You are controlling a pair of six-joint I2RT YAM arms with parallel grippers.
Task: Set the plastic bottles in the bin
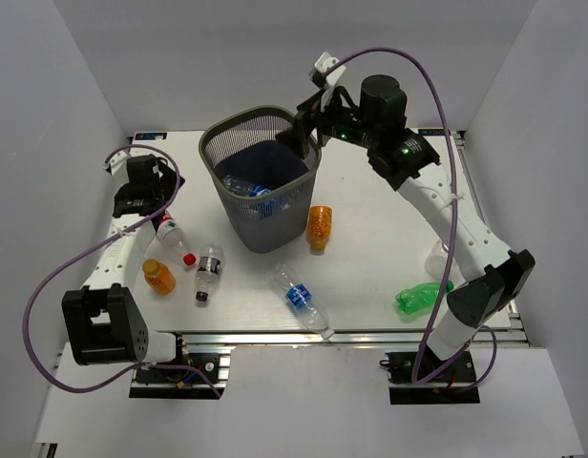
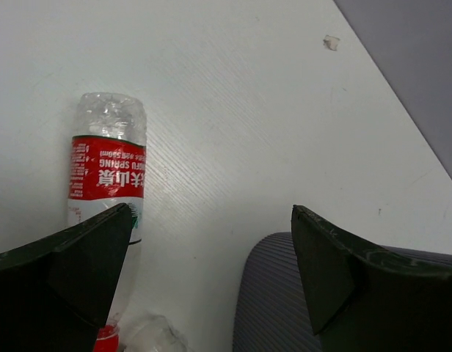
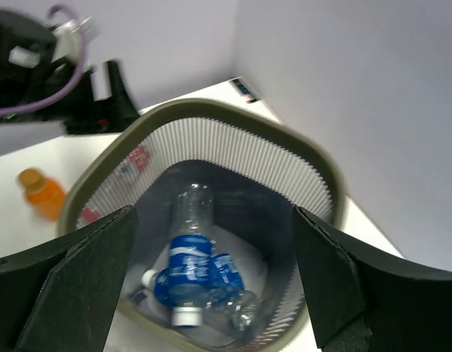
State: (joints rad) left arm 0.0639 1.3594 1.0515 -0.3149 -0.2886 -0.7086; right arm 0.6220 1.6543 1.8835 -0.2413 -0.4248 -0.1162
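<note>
The wire-mesh bin (image 1: pixel 265 224) stands mid-table with blue-labelled clear bottles inside (image 1: pixel 259 190). My right gripper (image 1: pixel 297 139) hangs open and empty over its right rim. In the right wrist view (image 3: pixel 215 271) the bin's rim (image 3: pixel 307 154) shows, with two or three blue-labelled bottles (image 3: pixel 186 260) at the bottom. My left gripper (image 1: pixel 149 202) is open and empty at the far left, just behind a red-labelled bottle (image 1: pixel 174 238). That bottle (image 2: pixel 106 172) lies by the left finger (image 2: pixel 86 264) in the left wrist view, where the gripper (image 2: pixel 211 257) is over bare table.
On the table lie an orange bottle (image 1: pixel 159 277), a black-labelled bottle (image 1: pixel 208 271), a blue-labelled bottle (image 1: pixel 300 299), a second orange bottle (image 1: pixel 319 225), a green bottle (image 1: pixel 421 297) and a clear jar (image 1: pixel 439 258). The bin's grey ribbed side stands to the right of my left gripper.
</note>
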